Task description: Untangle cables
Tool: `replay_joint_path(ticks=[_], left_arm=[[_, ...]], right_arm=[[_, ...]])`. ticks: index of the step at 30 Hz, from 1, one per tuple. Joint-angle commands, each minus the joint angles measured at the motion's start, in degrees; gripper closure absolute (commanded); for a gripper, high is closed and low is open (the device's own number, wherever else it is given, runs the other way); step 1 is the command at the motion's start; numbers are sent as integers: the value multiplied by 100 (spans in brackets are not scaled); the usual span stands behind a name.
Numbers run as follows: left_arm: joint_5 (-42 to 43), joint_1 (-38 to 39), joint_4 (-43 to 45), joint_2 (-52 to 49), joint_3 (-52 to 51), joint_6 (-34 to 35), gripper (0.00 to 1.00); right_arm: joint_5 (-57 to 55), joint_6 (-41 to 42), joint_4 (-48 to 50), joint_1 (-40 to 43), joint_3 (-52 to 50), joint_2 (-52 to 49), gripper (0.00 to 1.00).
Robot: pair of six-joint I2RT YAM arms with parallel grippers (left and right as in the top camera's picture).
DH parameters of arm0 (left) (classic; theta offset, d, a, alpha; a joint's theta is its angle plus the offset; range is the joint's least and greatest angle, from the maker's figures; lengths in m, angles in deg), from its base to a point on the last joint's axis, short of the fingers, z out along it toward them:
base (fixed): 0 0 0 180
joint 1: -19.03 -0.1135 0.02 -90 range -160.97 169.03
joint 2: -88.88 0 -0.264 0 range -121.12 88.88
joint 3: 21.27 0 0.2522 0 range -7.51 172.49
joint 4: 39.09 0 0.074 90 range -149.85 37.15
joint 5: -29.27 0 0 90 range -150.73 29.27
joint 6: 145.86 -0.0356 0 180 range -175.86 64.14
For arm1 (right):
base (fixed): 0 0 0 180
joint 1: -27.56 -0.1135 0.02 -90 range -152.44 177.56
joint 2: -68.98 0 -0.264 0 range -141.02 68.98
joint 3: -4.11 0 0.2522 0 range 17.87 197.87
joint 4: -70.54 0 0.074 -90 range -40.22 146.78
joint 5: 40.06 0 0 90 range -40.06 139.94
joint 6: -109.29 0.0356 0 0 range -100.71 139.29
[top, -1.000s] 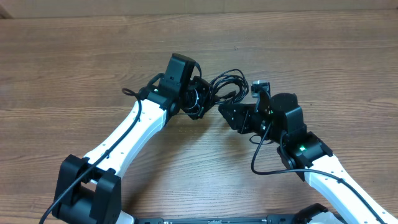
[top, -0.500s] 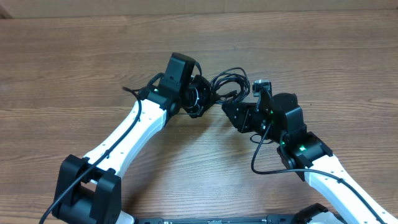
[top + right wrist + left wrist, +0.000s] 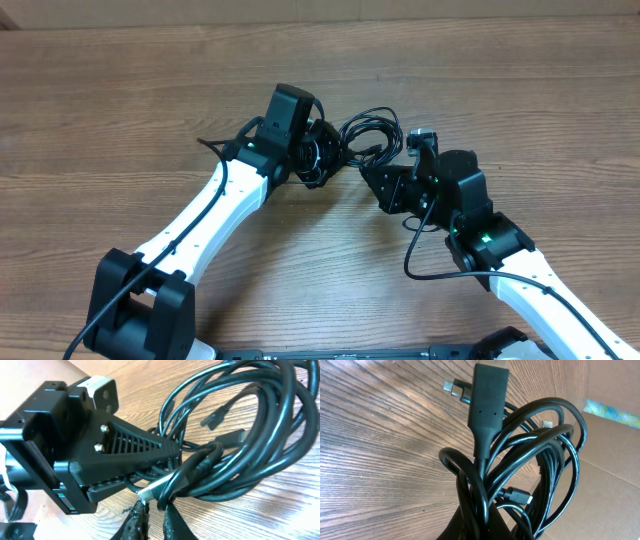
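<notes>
The left gripper (image 3: 318,158) hangs over the middle of the wooden table (image 3: 120,90), its jaws closed tight on the cables (image 3: 368,130). In its wrist view the thin black cords rise out of the pinch as a snarl of overlapping loops; a long flat plug (image 3: 487,400) stands upright in front of them; a smaller metal-tipped connector (image 3: 454,386) sits just beside that plug's top. The free loops hang in the air just to the right of the left gripper, touching it. The right gripper (image 3: 372,172) is near the left gripper, on its right, with the bundle between the two; its jaws are all but closed; in its wrist view its fingers (image 3: 172,522) pinch a strand of the bundle where a bare metal tip pokes out.
</notes>
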Motion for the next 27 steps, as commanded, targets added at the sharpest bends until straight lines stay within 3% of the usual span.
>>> replay_joint_path(ticks=[1,21,22,23,27], left_arm=[[42,44,96,149,140,-201,96],[-343,37,166,149,140,-221,96],[-387,37,164,149,140,-227,96],[-476,37,166,149,140,-286,96],[-680,37,162,151,140,-422,96]], right_arm=[[-363,-2,-68,-13,103,9,94],[-278,0,-826,-13,103,0,96],[-208,0,-798,-13,103,0,92],[-81,2,-708,-13,105,2,75],[-50,101,-522,-13,105,11,64]])
